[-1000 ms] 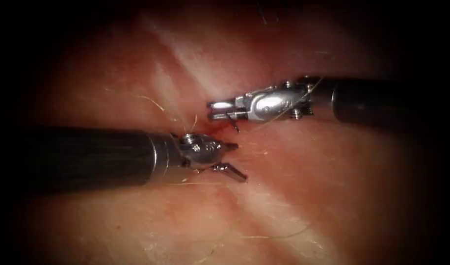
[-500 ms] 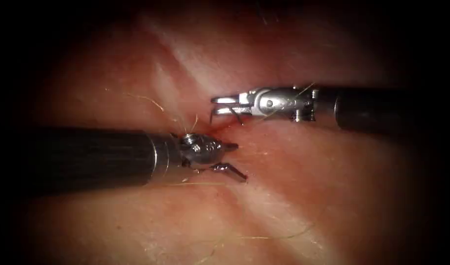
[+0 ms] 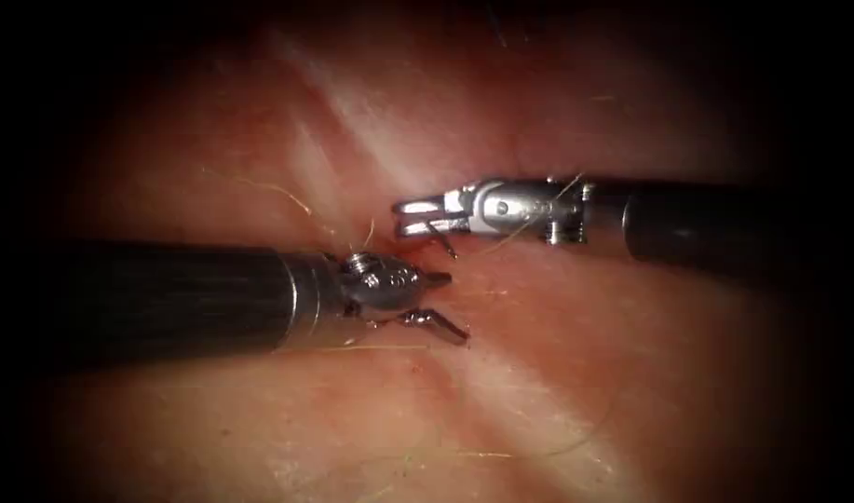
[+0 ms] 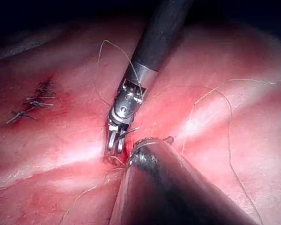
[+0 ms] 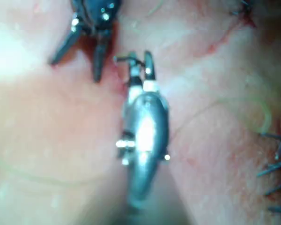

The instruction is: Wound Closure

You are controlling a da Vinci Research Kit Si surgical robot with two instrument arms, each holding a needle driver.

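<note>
In the endoscope view my right tool (image 3: 413, 214) reaches in from the right over the cut (image 3: 417, 250) in the tissue (image 3: 585, 354). Its jaws are shut on the dark curved needle (image 3: 442, 239), gripped near one end. The rest of the needle hangs down toward the cut, and I cannot tell if its tip is in the tissue. My left tool (image 3: 456, 305) lies just left of the cut, jaws spread and holding nothing. The right wrist view shows the needle (image 5: 122, 59) hooking out of the right tool (image 5: 140, 61), with the left tool (image 5: 76, 70) open close by. Thread (image 3: 287, 193) trails left of the cut.
Finished dark stitches (image 4: 35, 101) sit further along the cut and also appear in the right wrist view as stitches (image 5: 276, 164). Loose thread (image 4: 227, 122) loops over the tissue. Red fluid (image 3: 410, 244) wets the cut under the right tool.
The right tool rolled at its wrist and sank toward the cut, still holding the needle. Loose thread near the bottom drew flatter. The left tool stayed put, jaws open.
</note>
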